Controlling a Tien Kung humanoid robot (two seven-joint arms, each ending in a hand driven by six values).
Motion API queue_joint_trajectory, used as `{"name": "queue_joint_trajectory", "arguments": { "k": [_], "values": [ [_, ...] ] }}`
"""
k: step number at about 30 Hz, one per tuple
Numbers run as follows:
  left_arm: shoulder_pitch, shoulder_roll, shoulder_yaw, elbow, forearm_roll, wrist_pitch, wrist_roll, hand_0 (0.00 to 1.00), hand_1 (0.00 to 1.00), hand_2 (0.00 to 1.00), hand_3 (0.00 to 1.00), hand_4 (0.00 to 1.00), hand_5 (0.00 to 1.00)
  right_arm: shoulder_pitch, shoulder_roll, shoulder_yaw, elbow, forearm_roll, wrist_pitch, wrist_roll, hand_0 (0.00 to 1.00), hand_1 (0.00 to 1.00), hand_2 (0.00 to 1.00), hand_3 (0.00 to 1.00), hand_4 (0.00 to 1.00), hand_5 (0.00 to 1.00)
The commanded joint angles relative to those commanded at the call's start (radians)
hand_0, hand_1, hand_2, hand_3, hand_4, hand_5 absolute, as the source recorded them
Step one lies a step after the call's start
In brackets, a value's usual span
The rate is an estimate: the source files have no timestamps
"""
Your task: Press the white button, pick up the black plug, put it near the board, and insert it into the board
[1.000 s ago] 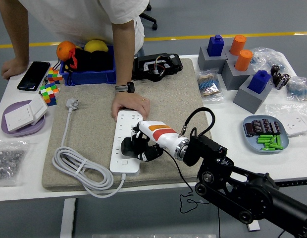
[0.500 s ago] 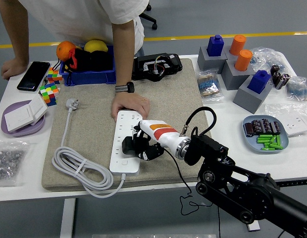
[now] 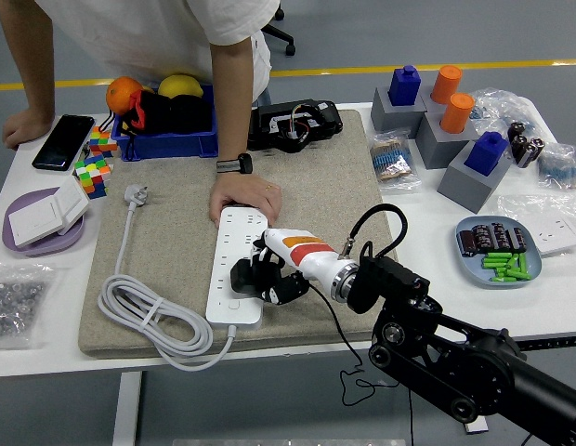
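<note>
A white power strip [image 3: 237, 263] lies on the beige mat [image 3: 176, 242], its cord coiled at the left. My right hand [image 3: 265, 277] is curled around a black plug [image 3: 242, 275] and holds it on the strip's near half, over the sockets. A person's hand [image 3: 243, 195] rests on the strip's far end and holds it down. Whether the plug's pins are in a socket is hidden by my fingers. My left arm does not show.
A blue bin [image 3: 167, 125] with fruit and a black box [image 3: 293, 125] stand at the back. A purple plate [image 3: 42, 223] with a white switch is at the left, cubes [image 3: 95, 167] beside it. Grey blocks [image 3: 455, 139] and a blue dish [image 3: 497, 251] are right.
My right hand has hardly moved with the plug, staying over the strip's near half. The person's hand has not moved.
</note>
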Motion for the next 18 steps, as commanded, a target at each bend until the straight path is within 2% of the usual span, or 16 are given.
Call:
{"name": "queue_joint_trajectory", "arguments": {
  "k": [18],
  "values": [
    [0.003,-0.001,0.005,0.000,-0.003,0.001,0.001,0.648,0.638,0.630,0.674,0.500,0.117,-0.012,-0.001,-0.008,-0.017,-0.005,0.011,0.005,0.418,0.452,0.514,0.540,0.789,0.002]
  ]
}}
